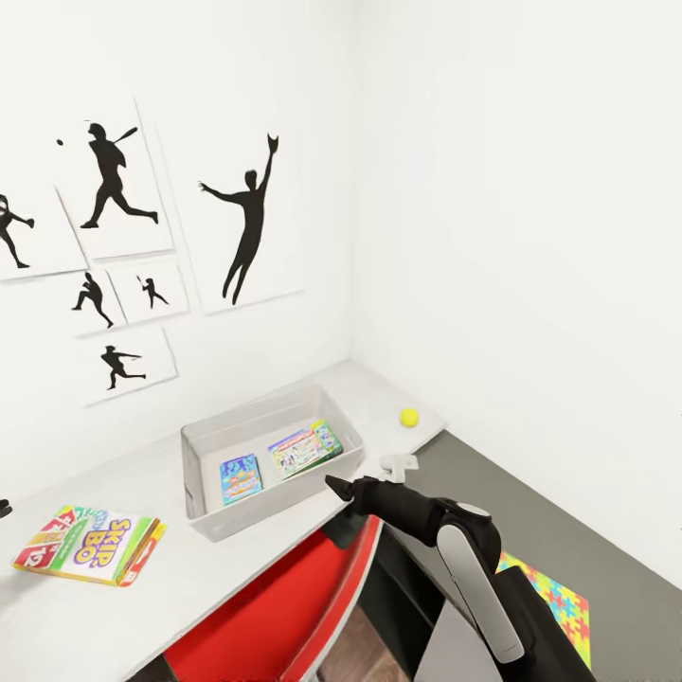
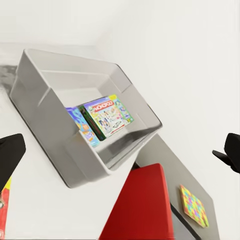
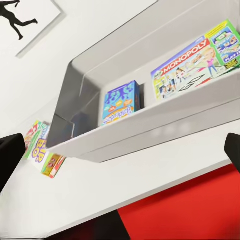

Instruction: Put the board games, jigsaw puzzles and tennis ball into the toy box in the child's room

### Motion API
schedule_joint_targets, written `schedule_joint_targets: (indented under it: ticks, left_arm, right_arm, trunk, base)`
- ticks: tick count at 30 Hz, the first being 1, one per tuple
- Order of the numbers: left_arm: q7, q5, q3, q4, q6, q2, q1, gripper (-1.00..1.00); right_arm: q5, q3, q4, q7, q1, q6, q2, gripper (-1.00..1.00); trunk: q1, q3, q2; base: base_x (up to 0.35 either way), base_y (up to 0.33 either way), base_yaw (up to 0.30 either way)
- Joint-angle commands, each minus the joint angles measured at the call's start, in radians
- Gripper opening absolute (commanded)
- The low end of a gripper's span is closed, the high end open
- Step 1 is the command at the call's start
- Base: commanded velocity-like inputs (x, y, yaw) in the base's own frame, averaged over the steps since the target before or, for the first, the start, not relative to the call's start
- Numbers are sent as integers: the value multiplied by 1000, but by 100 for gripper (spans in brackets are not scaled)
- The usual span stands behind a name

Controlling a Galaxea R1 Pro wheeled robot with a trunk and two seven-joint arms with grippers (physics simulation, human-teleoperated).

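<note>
Two board games (image 1: 280, 461) inside toy box (image 1: 248, 516); SKIP BO (image 1: 90, 544) outside.

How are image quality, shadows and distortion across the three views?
Head view: evenly lit, sharp, with only a soft shadow beside the toy box. Left wrist view: upper half washes out to near white, and the toy box looks stretched by perspective. Right wrist view: Monopoly box lettering is legible; dark fingers at the edges are blurred.
</note>
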Motion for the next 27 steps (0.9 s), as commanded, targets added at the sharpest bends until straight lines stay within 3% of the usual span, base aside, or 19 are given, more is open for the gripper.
schedule_joint_targets:
  ticks: [1, 17, 27]
  left_arm:
    - [-4, -1, 0, 0, 11, 0, -1, 100]
    - [-4, -1, 0, -4, 11, -2, -1, 100]
    - [-4, -1, -1, -5, 12, -3, -1, 100]
  right_arm:
    - [4, -1, -1, 5, -1, 5, 0, 100]
    - [4, -1, -1, 5, -2, 5, 0, 100]
    - [4, -1, 0, 5, -2, 4, 0, 100]
  trunk:
    - [0, -1, -2]
    - [0, 23, -2]
    - [0, 35, -2]
  base:
    - [-192, 0, 85]
    - [-287, 7, 112]
    - [-198, 148, 162]
